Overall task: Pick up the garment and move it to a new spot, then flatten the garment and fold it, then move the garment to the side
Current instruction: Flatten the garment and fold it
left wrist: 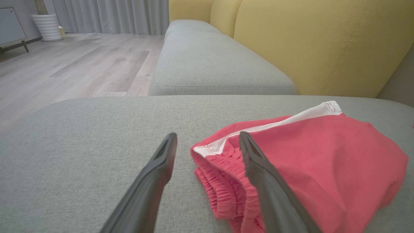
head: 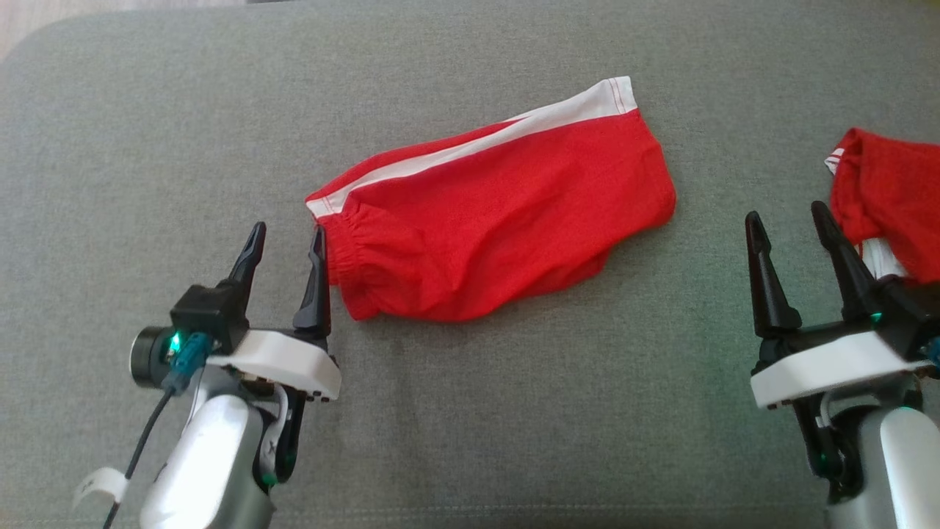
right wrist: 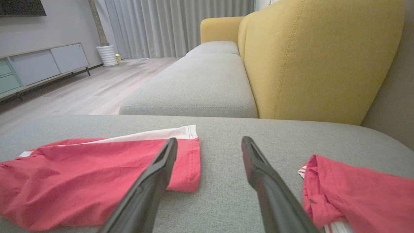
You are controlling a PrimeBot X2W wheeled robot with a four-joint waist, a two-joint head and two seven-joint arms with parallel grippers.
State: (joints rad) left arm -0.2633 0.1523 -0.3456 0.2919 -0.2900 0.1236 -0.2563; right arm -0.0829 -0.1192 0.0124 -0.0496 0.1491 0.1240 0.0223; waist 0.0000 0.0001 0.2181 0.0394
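A red garment (head: 499, 213) with a white side stripe lies folded in the middle of the grey cushion (head: 455, 411), its elastic waistband toward my left. It also shows as the red garment (left wrist: 307, 161) in the left wrist view and the red garment (right wrist: 84, 178) in the right wrist view. My left gripper (head: 288, 239) is open just beside the waistband, one finger close to the cloth, holding nothing. In its own view the left gripper (left wrist: 208, 139) straddles the waistband corner. My right gripper (head: 789, 217) is open and empty, well to the right of the garment, seen again as the right gripper (right wrist: 208, 142).
A second red garment (head: 892, 206) with white trim lies bunched at the cushion's right edge, close behind my right gripper, also the second garment (right wrist: 359, 194). A yellow sofa back (right wrist: 317, 58) rises beyond the cushion. Wooden floor (left wrist: 74, 64) lies past the far edge.
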